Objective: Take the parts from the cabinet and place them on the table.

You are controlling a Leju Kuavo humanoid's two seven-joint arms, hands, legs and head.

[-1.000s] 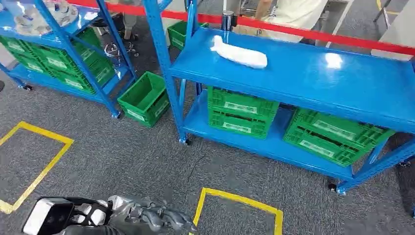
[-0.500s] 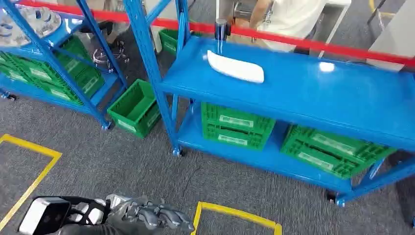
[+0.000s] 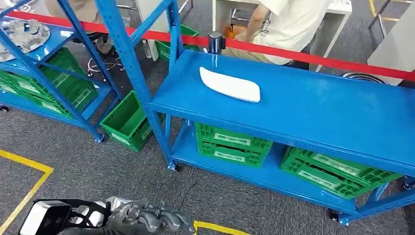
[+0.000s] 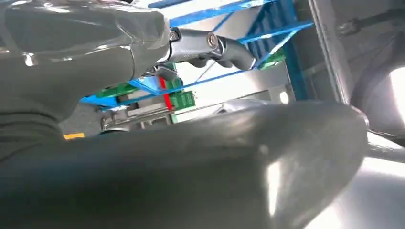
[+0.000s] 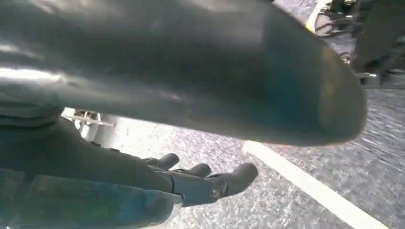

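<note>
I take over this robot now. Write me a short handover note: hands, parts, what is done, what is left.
Left hand: low in front of the body, holds nothing.
Right hand: hangs over the carpet, holds nothing.
White part lies on the near blue rack's top; silvery parts sit on the left rack.
Done: possibly that white part, I cannot tell.
Left: probably fetch the silvery parts and set them beside it.

Long white smooth curved plastic part [image 3: 230, 84] lies flat on top shelf of blue metal rack [image 3: 313, 110], toward its left rear, long axis running diagonally, narrower rounded end toward back left corner. Nothing touches it. Round silvery metal parts [image 3: 22, 35] sit on upper shelf of second blue rack [image 3: 49, 73] at far left, details too small to tell.
</note>
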